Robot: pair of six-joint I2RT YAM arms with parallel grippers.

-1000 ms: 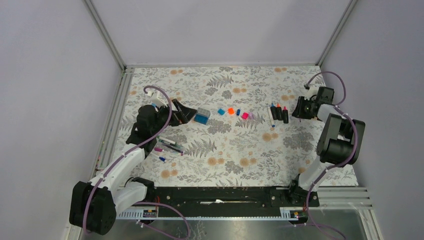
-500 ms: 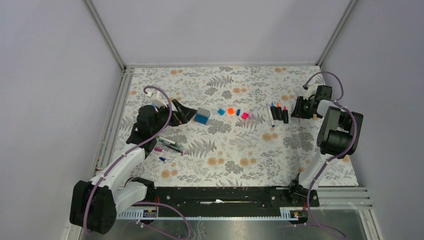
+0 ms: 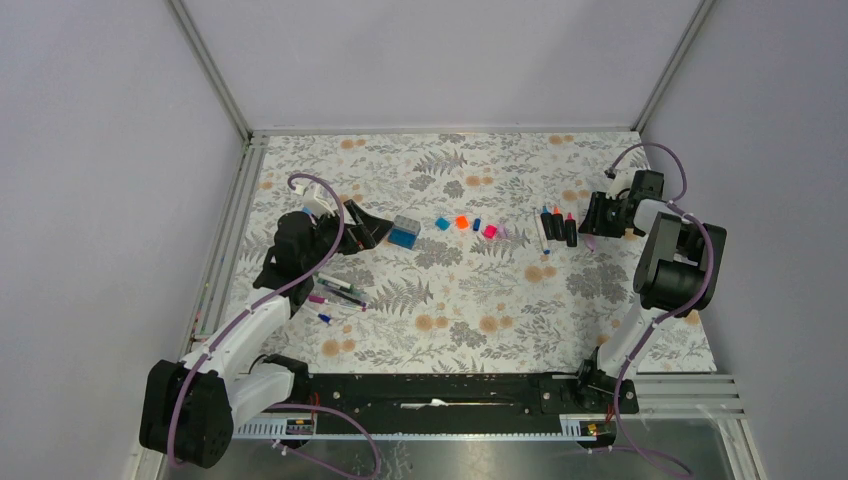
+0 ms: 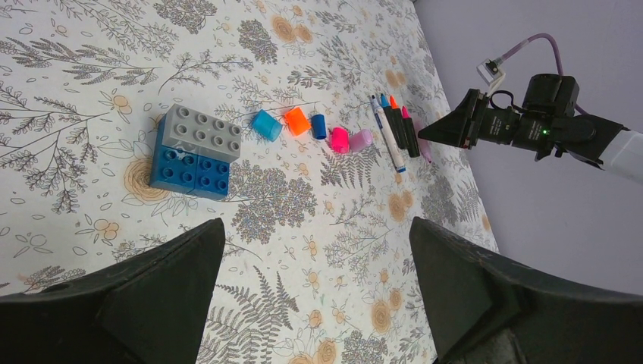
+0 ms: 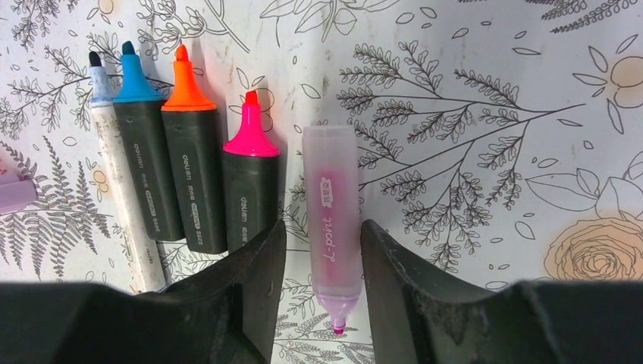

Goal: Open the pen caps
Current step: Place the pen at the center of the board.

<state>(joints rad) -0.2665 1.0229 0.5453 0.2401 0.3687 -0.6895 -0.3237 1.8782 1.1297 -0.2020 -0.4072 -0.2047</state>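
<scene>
Several loose pen caps lie in a row mid-table: blue (image 4: 266, 125), orange (image 4: 297, 120), small dark blue (image 4: 319, 126), pink (image 4: 339, 139) and pale purple (image 4: 361, 139). The same row shows from above, running from the blue cap (image 3: 441, 224) to the pink cap (image 3: 489, 231). My right gripper (image 5: 322, 227) is open, its jaws either side of an uncapped translucent purple highlighter (image 5: 331, 189) lying on the table, with a small gap on each side. My left gripper (image 4: 317, 227) hovers wide open and empty near the block.
Three uncapped dark highlighters, blue (image 5: 144, 152), orange (image 5: 193, 159) and pink (image 5: 250, 174), lie beside a thin white pen (image 5: 121, 182), left of the right gripper. A blue-and-grey block (image 4: 196, 151) sits near the left gripper (image 3: 378, 228). More pens (image 3: 335, 290) lie at the left.
The right gripper's jaws have spread and let go of the purple highlighter, which now rests on the table. The right wrist shifted slightly left. The left arm is still.
</scene>
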